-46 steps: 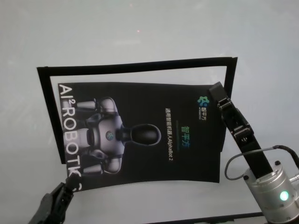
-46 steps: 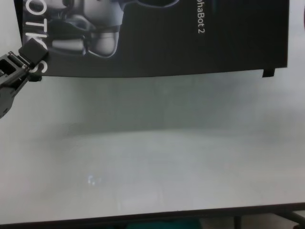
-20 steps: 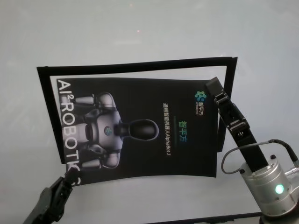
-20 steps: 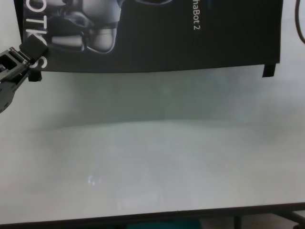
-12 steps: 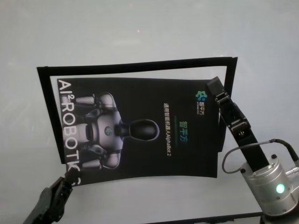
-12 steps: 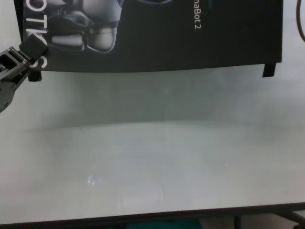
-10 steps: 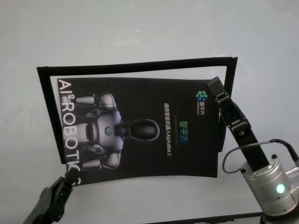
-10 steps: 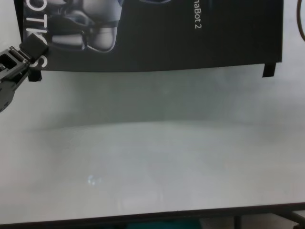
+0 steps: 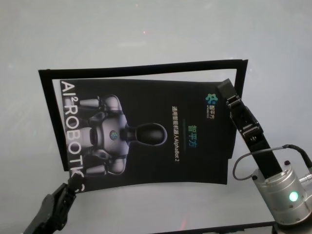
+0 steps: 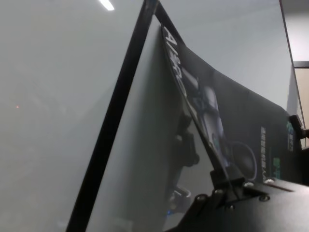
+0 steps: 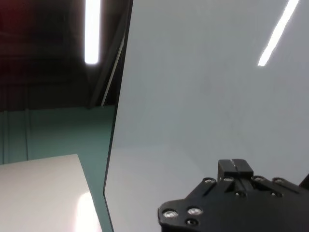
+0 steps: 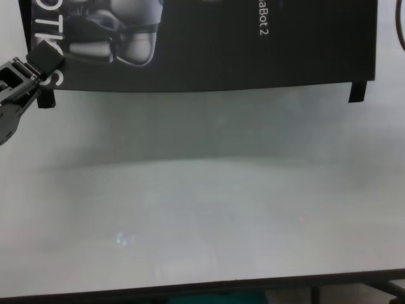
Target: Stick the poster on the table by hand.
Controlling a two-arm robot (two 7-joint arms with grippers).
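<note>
The poster [image 9: 146, 131], a glossy black sheet with a silver robot figure and white letters, hangs slightly bowed just above the white table [image 9: 146, 34]. My left gripper [image 9: 73, 183] is shut on its near-left corner, by the big letters. My right gripper [image 9: 225, 90] is shut on its far-right corner. In the chest view the poster's near edge [image 12: 209, 69] crosses the top, with the left gripper [image 12: 42, 62] clamped at its end. The left wrist view shows the poster [image 10: 227, 121] curving up from the left gripper [image 10: 227, 176]. In the right wrist view the right gripper [image 11: 235, 166] has its fingertips together.
A thin black rectangular outline [image 9: 141, 68] marks the table behind and beside the poster. Small black strips [image 12: 357, 93] stick out below the poster's near corners. The table's dark front edge [image 12: 202, 288] runs close to me, with bare white surface [image 12: 202, 202] between it and the poster.
Both grippers have carried the poster a little farther from me, so its near edge sits higher in the chest view. The right gripper has shifted slightly to the right.
</note>
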